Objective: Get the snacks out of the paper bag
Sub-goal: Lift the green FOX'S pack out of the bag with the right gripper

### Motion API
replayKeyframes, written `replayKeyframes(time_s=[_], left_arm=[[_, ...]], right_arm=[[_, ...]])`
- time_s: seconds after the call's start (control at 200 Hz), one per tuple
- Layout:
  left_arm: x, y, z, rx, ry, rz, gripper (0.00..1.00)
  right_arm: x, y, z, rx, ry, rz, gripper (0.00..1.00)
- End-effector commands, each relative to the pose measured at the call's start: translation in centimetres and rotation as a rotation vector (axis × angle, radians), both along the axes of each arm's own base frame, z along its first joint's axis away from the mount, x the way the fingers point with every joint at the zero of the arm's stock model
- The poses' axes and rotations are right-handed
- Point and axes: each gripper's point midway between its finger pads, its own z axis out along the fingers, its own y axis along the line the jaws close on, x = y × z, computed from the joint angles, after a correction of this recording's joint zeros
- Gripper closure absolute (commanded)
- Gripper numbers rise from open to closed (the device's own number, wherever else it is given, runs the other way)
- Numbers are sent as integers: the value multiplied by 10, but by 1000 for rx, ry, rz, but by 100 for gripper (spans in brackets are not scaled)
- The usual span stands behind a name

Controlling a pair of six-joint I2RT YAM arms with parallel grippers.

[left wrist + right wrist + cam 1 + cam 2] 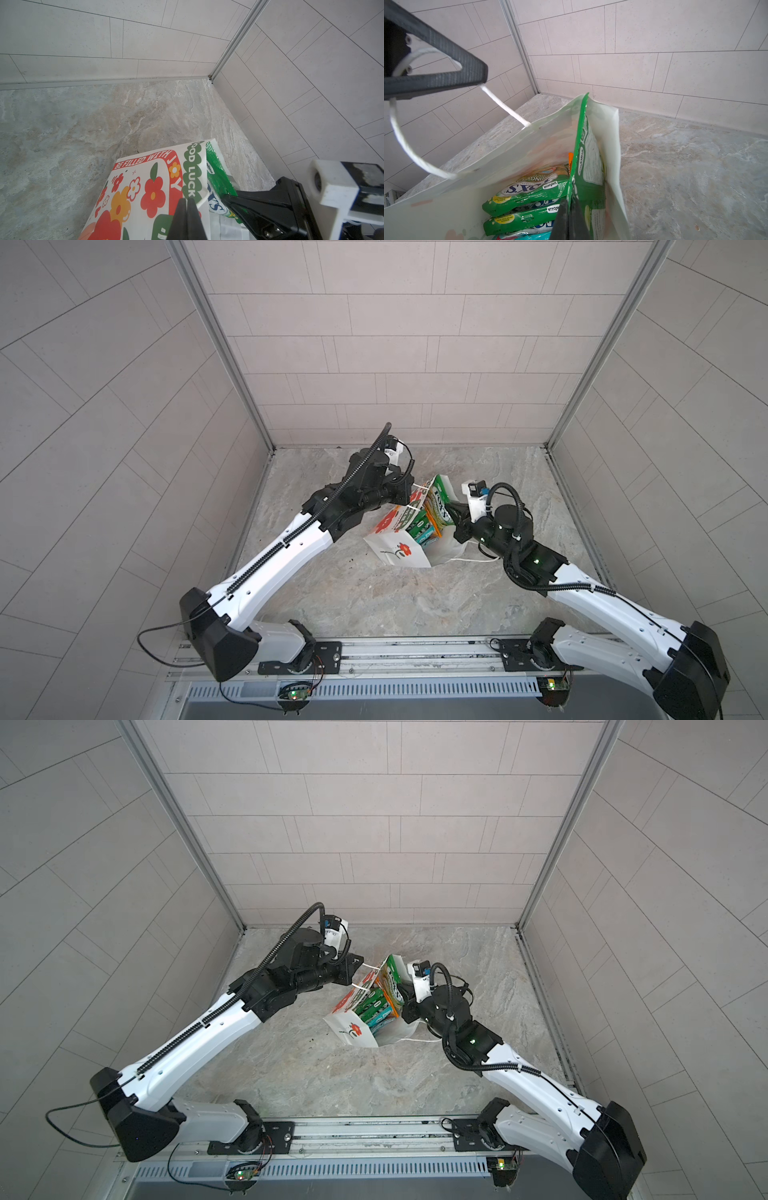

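Right jaws clamped on green packet, long axis 11-to-5 o'clock in a top view, inside paper bag; left jaws pinching cord handle at packet's 10 o'clock

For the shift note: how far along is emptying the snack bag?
Done: nothing; no packet lies on the table. In hand: left gripper holds the cord handle of the paper bag, right gripper pinches a green packet at its mouth. Left: the other packets inside.
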Motion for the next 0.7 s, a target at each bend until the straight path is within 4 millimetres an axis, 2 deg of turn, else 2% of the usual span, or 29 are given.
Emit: replayKeyframes(time_s=[0.0,0.315,0.696], left_arm=[[1,5,0,38,-13,24,100],[8,20,-6,103,-17,102,100],[2,3,-4,73,0,10,100]], right_arm=[[-4,-8,43,83,-110,-20,100],[-14,-17,64,95,-151,-28,100],[-9,-15,112,157,-249,-38,100]])
